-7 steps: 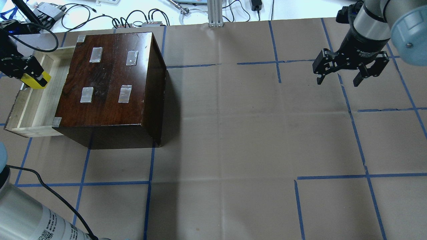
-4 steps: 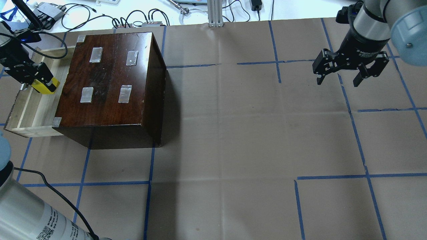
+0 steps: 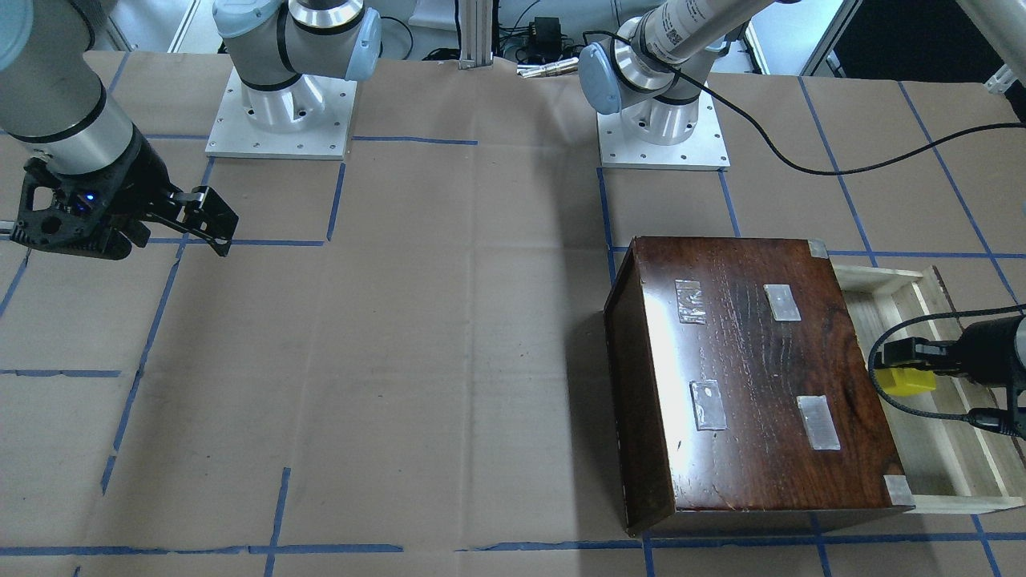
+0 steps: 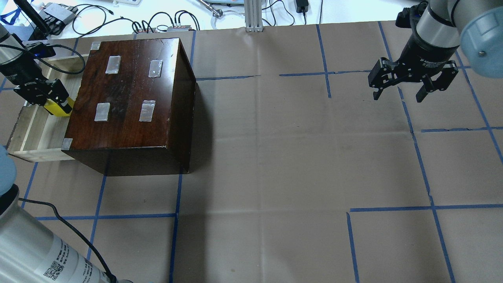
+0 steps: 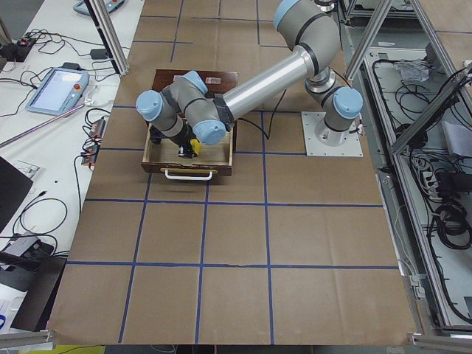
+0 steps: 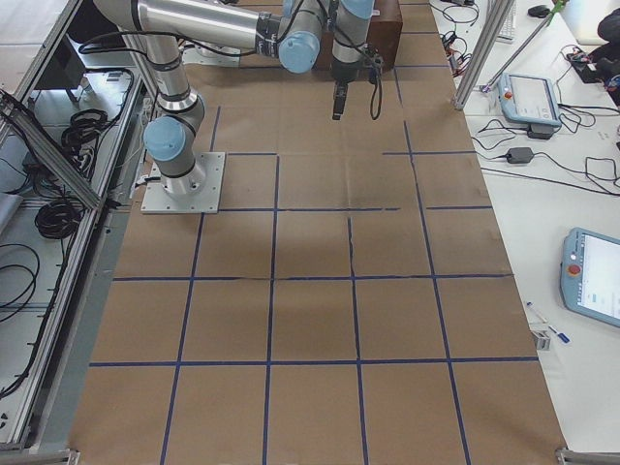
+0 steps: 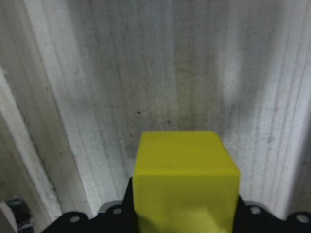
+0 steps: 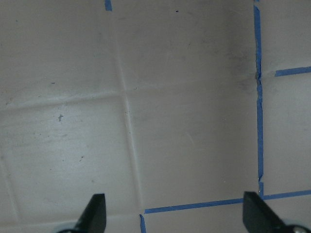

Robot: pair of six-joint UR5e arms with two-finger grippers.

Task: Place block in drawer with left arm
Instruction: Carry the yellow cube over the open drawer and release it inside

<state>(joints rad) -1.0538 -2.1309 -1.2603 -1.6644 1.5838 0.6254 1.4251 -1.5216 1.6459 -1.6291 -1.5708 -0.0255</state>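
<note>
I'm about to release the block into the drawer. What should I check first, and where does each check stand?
1. Left hand shut on block: ok.
2. Drawer open: ok.
3. Block over drawer floor, not box: ok; the wrist view shows pale wood beneath.
4. Block touching the floor: cannot tell.
5. Gap between left hand and box edge: cannot tell; they look close from overhead.
6. Right hand out of the way: ok; open, far from the box.

Brown-papered table [image 4: 275, 157] w/ blue tape grid [image 4: 118, 216] carries dark box [image 4: 129, 94].
</note>
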